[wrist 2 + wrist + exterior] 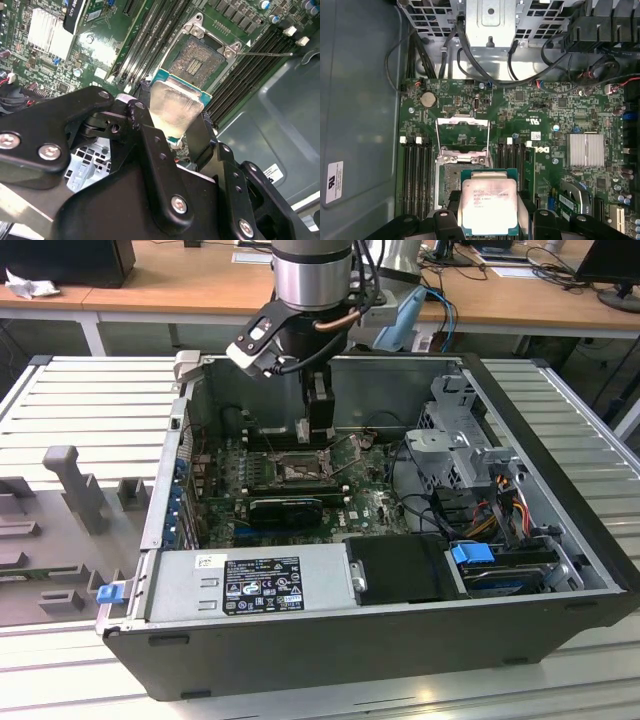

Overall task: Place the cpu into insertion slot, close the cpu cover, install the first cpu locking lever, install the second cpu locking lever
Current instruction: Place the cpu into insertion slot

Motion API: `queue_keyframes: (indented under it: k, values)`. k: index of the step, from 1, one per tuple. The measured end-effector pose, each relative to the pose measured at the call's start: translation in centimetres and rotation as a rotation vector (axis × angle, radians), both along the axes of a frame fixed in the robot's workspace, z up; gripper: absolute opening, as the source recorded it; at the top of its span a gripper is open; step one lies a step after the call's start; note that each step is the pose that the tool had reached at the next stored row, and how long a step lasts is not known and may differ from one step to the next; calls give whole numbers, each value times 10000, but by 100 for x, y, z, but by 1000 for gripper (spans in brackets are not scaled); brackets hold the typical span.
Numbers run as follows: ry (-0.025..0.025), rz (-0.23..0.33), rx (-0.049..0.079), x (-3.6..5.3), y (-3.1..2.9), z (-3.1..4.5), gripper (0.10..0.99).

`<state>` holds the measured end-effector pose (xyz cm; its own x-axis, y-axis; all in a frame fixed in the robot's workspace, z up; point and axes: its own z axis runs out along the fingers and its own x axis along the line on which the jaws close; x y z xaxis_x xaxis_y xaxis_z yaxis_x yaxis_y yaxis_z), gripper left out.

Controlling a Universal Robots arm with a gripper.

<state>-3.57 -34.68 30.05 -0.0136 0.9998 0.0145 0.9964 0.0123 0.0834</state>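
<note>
Fingers [150, 135] pinch the cpu [176, 107] by two opposite edges, metal top up, over the board [545, 115]. Its slot [200, 57] lies open just beside, toward the raised cover [462, 134]. The chip hides the slot's near part, and the gap down to it cannot be judged.
</note>
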Motion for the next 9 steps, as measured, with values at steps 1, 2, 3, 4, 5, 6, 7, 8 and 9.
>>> queue_keyframes:
  k: [1,2,3,4,5,6,7,8,9]
  values:
    - [0,-1,1,-1,0,-4,529]
    - [0,-1,2,-1,0,-6,529]
    - [0,-1,2,-1,0,-8,529]
    - [1,-1,2,-1,0,-11,529]
    - [1,0,3,-1,0,-13,529]
    - [1,-1,3,-1,0,-17,529]
    - [1,-1,4,-1,0,-20,529]
    - [1,-1,6,-1,0,-23,529]
    - [1,-2,6,-2,0,-26,529]
